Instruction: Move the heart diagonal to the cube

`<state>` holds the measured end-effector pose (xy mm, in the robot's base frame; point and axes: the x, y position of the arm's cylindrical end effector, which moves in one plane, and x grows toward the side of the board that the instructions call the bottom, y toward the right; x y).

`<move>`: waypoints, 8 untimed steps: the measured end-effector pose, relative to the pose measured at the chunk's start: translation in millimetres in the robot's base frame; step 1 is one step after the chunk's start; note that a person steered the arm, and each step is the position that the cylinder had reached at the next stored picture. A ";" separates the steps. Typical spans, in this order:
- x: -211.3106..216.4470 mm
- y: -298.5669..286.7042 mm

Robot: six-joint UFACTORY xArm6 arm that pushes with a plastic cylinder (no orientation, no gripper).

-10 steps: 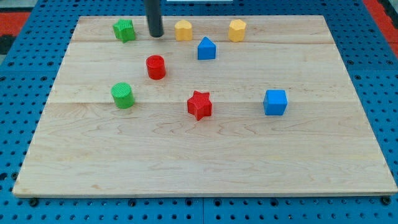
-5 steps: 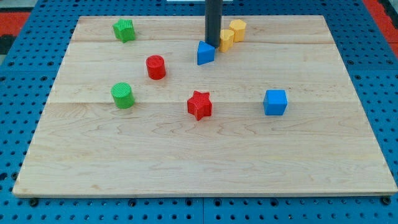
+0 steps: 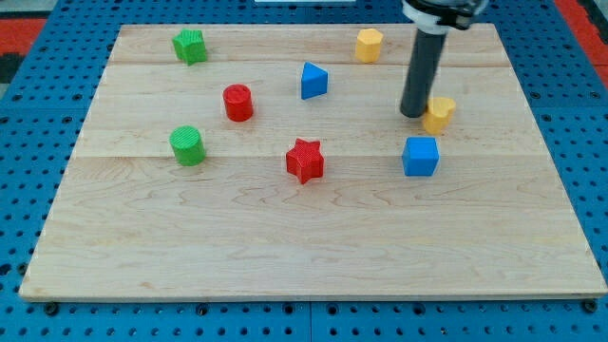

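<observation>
While my tip (image 3: 413, 113) touches yellow heart (image 3: 438, 114), blue cube (image 3: 420, 156) sits just below; no fingers visible.

The heart (image 3: 438, 113) sits just at one o'clock of the cube (image 3: 420, 156); my tip (image 3: 412, 114) touches the heart at its nine o'clock.

Straight dark grey rod, smooth, cylindrical; wider black collar at top; my tip (image 3: 413, 114) blunt.
</observation>
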<state>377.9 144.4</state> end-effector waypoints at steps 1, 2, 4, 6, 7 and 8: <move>-30.6 5.3; 22.2 37.6; 21.4 41.6; 104.4 82.7; 121.3 52.0; 66.3 90.5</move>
<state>444.2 235.0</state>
